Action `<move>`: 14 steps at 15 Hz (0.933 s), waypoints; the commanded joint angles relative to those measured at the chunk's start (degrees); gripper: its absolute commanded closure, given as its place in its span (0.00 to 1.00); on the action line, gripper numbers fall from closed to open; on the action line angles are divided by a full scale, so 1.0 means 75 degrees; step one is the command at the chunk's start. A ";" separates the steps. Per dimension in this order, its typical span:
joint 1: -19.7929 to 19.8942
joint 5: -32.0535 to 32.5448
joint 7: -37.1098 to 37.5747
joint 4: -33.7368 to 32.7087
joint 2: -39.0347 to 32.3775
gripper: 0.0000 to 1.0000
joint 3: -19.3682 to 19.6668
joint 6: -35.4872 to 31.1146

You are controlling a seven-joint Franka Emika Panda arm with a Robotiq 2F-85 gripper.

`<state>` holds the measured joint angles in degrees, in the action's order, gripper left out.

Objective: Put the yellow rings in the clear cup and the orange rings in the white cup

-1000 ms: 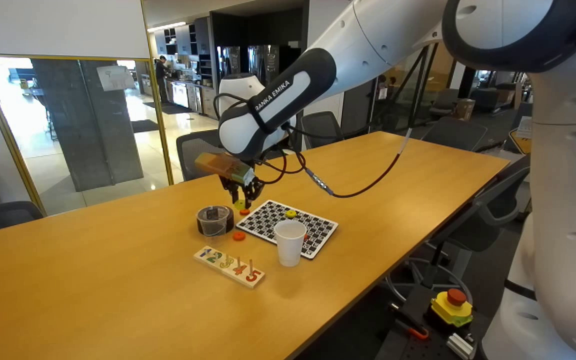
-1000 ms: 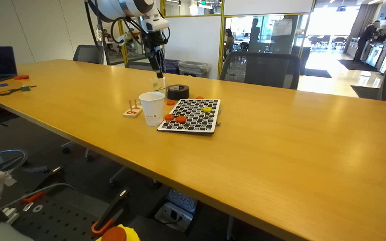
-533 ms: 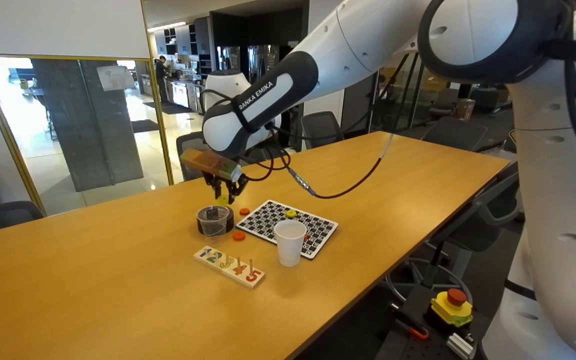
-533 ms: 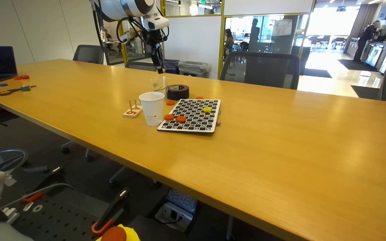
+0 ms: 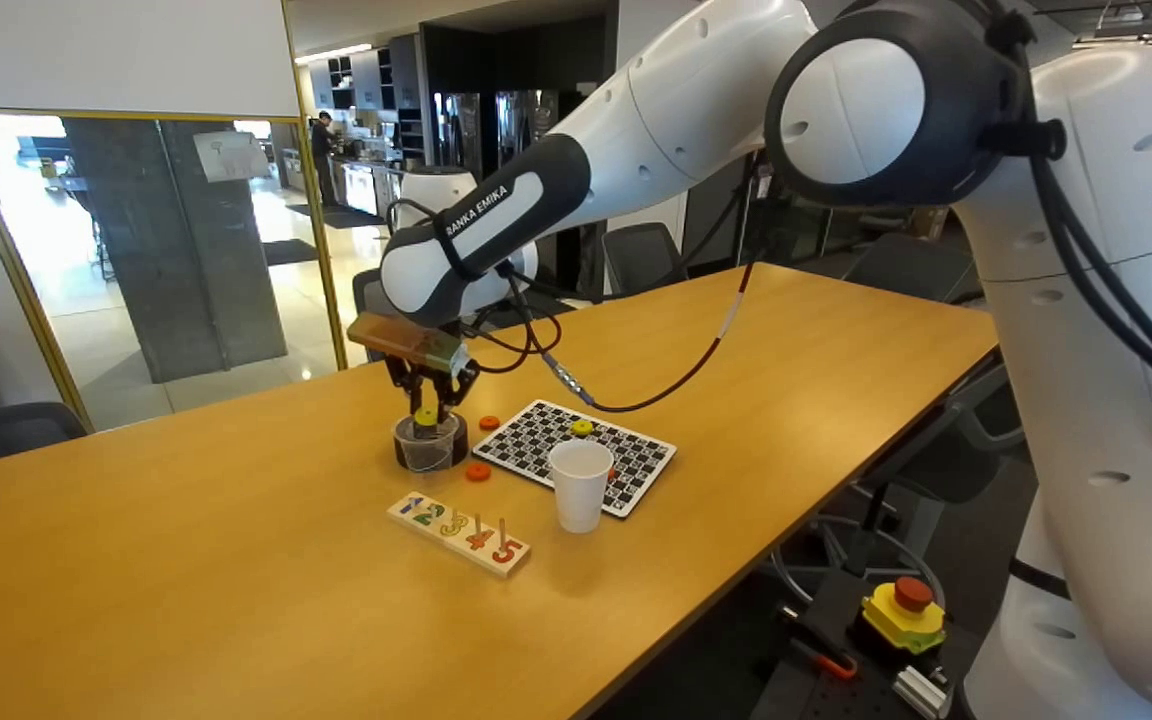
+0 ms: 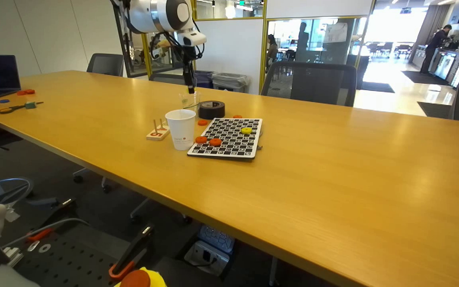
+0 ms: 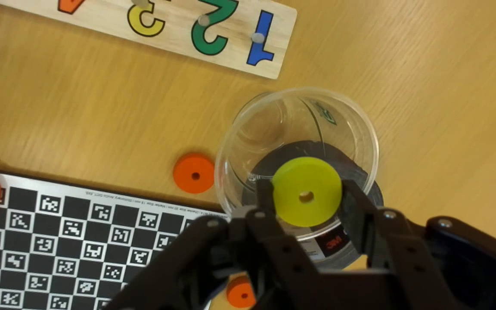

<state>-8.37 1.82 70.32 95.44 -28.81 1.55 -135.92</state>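
The gripper [image 7: 309, 192] is clamped on a yellow ring [image 7: 295, 183], a finger to either side, the ring's face and hole turned to the wrist view. There the ring shows against the mouth of the clear cup [image 5: 427, 457]; height relative to the rim, cannot tell. One finger passes close by the rim; contact not readable.

Clear cup upright on the table [image 5: 216, 580], just beside a tape roll [image 6: 212, 113], which shows through its wall. Tight on that side. Toward the patterned board [image 6: 233, 139], a narrow gap of table with an orange ring [image 7: 184, 174] lying in it. A second orange ring [image 7: 236, 292] lies near the tape roll, just beside the board's edge.

On the board: a third orange ring [image 6: 201, 139] at the edge near the white cup [image 5: 579, 500], a fourth orange ring [image 6: 215, 142] just further in, another yellow ring [image 6: 246, 130] toward the opposite edge. White cup upright, near the board's corner; touching or apart, cannot tell. A band of table lies between it and the table's edge.

A peg strip [image 5: 458, 533] lies across a gap from the clear cup. Widest room: in an exterior view, table running long past clear cup and peg strip, on the side away from the board.
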 commanded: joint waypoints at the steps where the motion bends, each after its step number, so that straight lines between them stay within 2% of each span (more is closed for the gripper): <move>1: 0.0105 -0.0393 -0.0511 -0.0590 -0.0285 0.83 -0.0104 0.0370; 2: 0.0099 -0.0437 -0.0580 -0.0652 -0.0324 0.83 -0.0095 0.0451; 3: 0.0097 -0.0471 -0.0628 -0.0713 -0.0353 0.33 -0.0089 0.0554; 4: 0.0083 -0.0464 -0.0635 -0.0759 -0.0362 0.31 -0.0061 0.0683; 8: 0.0011 -0.0327 -0.0479 -0.0673 -0.0094 0.03 0.0103 0.0759; 9: 0.0009 -0.0293 -0.0400 -0.0608 0.0018 0.00 0.0167 0.0716; 12: 0.0151 -0.0395 -0.0087 -0.0228 0.0381 0.00 0.0379 0.0462; 14: 0.0210 -0.0379 0.0457 -0.0068 0.0504 0.00 0.0593 0.0433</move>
<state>-7.46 -0.26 69.09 92.07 -27.95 4.26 -131.77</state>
